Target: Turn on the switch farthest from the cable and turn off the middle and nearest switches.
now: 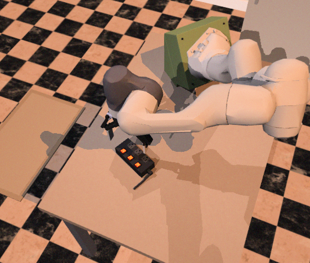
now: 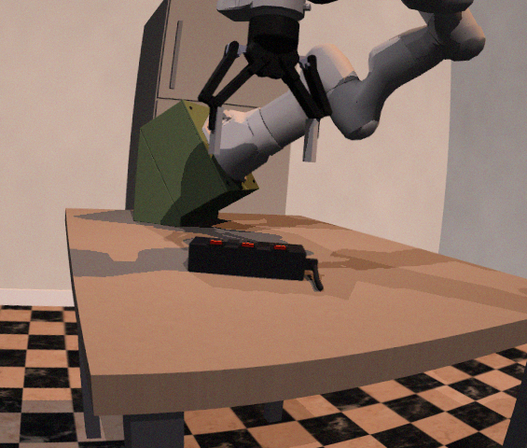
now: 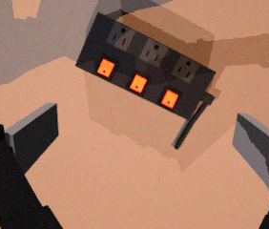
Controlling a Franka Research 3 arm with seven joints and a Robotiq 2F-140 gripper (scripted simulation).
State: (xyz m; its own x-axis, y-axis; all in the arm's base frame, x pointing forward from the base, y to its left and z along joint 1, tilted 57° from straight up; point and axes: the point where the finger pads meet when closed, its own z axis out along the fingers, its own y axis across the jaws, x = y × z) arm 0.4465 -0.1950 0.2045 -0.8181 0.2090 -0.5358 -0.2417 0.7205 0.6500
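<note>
My gripper (image 2: 261, 137) hangs high above the table (image 2: 301, 347), its two flat grey pads (image 2: 310, 140) spread to their widest with nothing between them — black jointed linkages fan out from the dark wrist block. In the wrist view the pads (image 3: 34, 134) frame the scene at left and right, slab-like, with blunt bevelled ends.

Below me lies the power strip (image 1: 134, 158), a matte black rectangular bar resting flat on the smooth tan table top, right way up. Its top face carries three square rocker switches in a row, each glowing orange-red: the switch farthest from the cable (image 3: 106, 68), the middle switch (image 3: 137, 83) and the switch nearest the cable (image 3: 169, 98). Beside each sits a recessed grey outlet (image 3: 153, 52). A short, stiff black cable (image 3: 190, 128) juts from one end (angled away from the body).

Behind the strip, my arm springs from a green wedge-shaped mount (image 2: 167, 178) — faceted, with small dark bolt heads.
</note>
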